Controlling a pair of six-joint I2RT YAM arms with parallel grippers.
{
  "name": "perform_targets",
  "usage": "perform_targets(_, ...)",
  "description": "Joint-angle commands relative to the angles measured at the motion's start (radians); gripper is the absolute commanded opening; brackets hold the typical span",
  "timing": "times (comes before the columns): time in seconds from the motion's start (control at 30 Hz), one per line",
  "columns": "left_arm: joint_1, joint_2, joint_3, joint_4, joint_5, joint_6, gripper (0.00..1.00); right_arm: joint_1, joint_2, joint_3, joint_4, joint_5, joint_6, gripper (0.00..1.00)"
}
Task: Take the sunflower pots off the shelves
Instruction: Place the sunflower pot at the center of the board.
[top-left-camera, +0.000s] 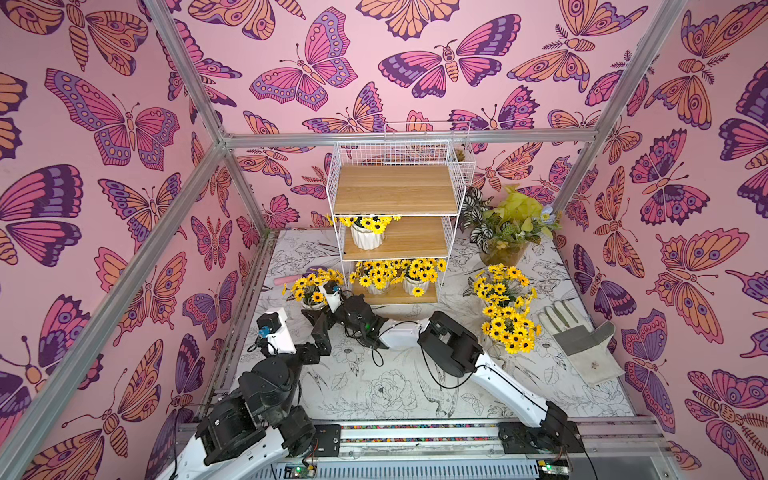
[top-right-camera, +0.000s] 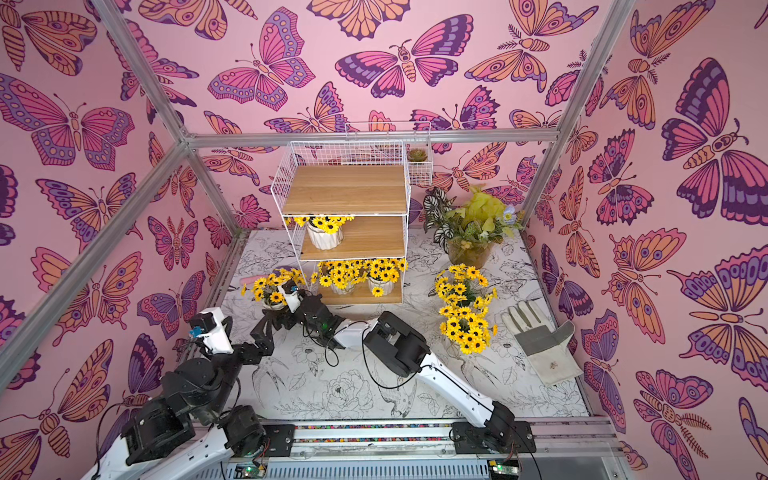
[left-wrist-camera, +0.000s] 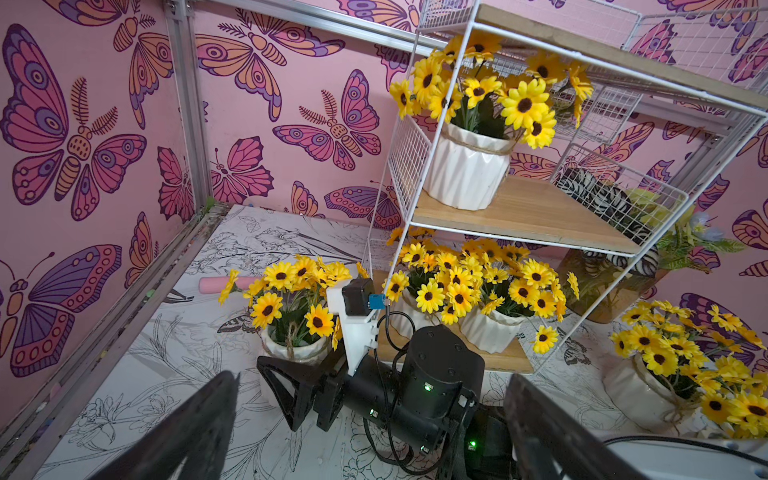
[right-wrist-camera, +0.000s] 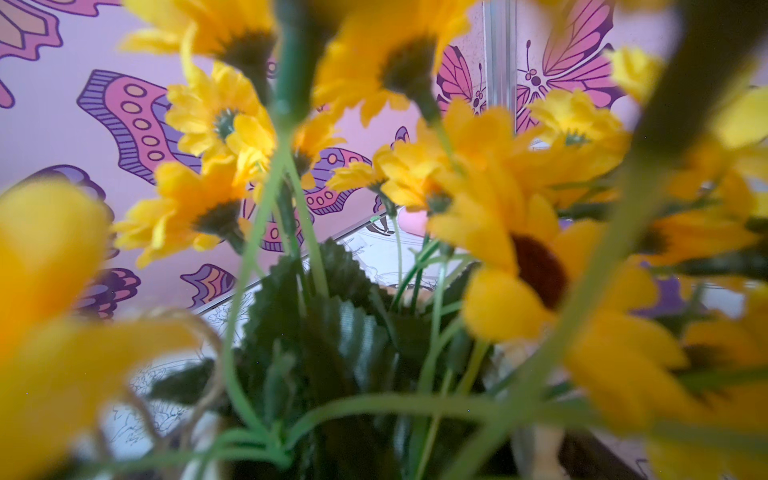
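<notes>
You had 3 of the 6 sunflower pots off the shelves (top-left-camera: 395, 189) at this moment, and 3 were left on them. The top board was bare. The middle-shelf pot (top-left-camera: 366, 235) stood alone at the left end of its board. The 2 bottom-shelf pots (top-left-camera: 376, 280) sat side by side under it. Your right gripper (top-left-camera: 314, 312) was down low at the left table pot (top-left-camera: 313, 289), which stood on the table (top-left-camera: 374, 386) just beside the rack's left front leg. 1 black finger showed in front of the white pot and the other was hidden behind it. So I could not tell if the jaws were squeezing the pot or just loose around it. The right wrist camera was buried in yellow flowers, which fits a grab low on the pot's side and not on the soft stems. The other 2 table pots (top-left-camera: 509, 328) stood close together on the right, near the garden glove (top-left-camera: 577, 340) and in front of the amber leaf pot (top-left-camera: 505, 249). I think this pot went to the left to keep the rack's front free. Your left gripper (left-wrist-camera: 374, 378) was wide open with nothing in it, hanging higher up and nearer your base than the right gripper. I think it was kept back there so the 2 arms would not bump.
</notes>
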Motion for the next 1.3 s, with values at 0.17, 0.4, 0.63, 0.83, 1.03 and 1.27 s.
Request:
perform_targets(0.17,0.005,-0.012,-0.004,-0.018,-0.001,0.006,1.00,0.028,-0.012,-0.091,-0.049,0.074,-0.006,0.99)
perform_targets(0.4,0.005,-0.028,-0.008,-0.017,-0.004,0.037,1.00,0.029,-0.015,-0.108,-0.064,0.061,-0.029,0.99)
perform_targets(0.63,0.005,-0.059,-0.005,-0.017,-0.008,0.068,1.00,0.039,-0.072,-0.198,-0.061,0.090,-0.075,0.99)
perform_targets(0.83,0.004,-0.080,-0.001,-0.018,-0.003,0.062,1.00,0.044,-0.109,-0.227,-0.182,0.107,-0.092,0.99)
perform_targets(1.03,0.005,-0.084,0.004,-0.026,-0.001,0.057,1.00,0.045,-0.094,-0.230,-0.199,0.071,-0.092,0.99)
perform_targets(1.27,0.005,-0.080,-0.004,-0.026,0.001,0.053,1.00,0.039,-0.091,-0.261,-0.245,0.064,-0.123,0.99)
